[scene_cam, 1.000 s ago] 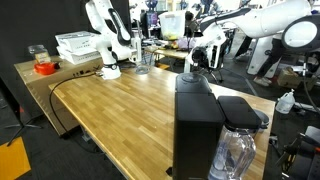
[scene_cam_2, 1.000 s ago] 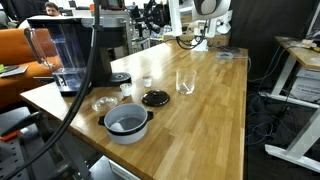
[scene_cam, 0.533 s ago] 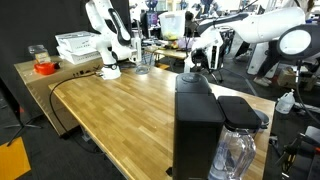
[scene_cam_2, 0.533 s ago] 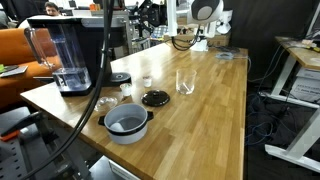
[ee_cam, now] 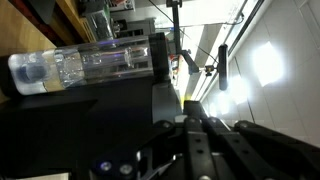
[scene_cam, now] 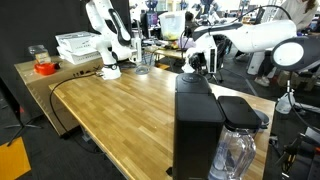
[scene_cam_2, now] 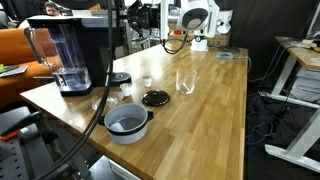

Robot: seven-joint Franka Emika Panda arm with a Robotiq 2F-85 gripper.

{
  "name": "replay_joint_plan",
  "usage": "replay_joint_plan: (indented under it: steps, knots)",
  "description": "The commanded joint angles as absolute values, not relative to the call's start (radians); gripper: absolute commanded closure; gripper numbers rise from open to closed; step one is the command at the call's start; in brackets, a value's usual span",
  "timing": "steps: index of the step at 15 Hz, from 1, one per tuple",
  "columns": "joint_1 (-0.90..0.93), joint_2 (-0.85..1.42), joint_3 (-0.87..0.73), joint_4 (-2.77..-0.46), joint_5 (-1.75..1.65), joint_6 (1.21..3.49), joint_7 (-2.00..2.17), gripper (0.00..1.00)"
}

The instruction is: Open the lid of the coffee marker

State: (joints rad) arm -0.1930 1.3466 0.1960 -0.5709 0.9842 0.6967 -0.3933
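Note:
The coffee maker (scene_cam: 198,125) is a tall black box with a clear water tank (scene_cam: 236,150) at its side, standing on the wooden table (scene_cam: 120,110). It also shows in an exterior view (scene_cam_2: 72,50) at the far left, with its lid down. My gripper (scene_cam: 197,62) hangs just above and behind the machine's top. In the wrist view my fingers (ee_cam: 190,135) lie close together, shut and empty, beside the black body (ee_cam: 70,125) and the clear tank (ee_cam: 80,65).
A grey pot (scene_cam_2: 127,122), a black round lid (scene_cam_2: 155,97), a drinking glass (scene_cam_2: 185,81) and small cups stand on the table near the machine. A second white arm (scene_cam: 105,40), a white basket (scene_cam: 77,45) and a red object (scene_cam: 43,67) sit at the far end.
My arm has swung in toward the top of the coffee maker. The objects on the table have not moved.

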Motion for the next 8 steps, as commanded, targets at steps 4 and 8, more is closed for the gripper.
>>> replay_joint_plan:
  steps: [4, 8]
  knots:
    - [-0.192, 1.353, 0.198, -0.529, 0.983, 0.692, -0.374, 0.99]
    - [-0.191, 1.368, 0.198, -0.516, 0.983, 0.69, -0.374, 0.99]
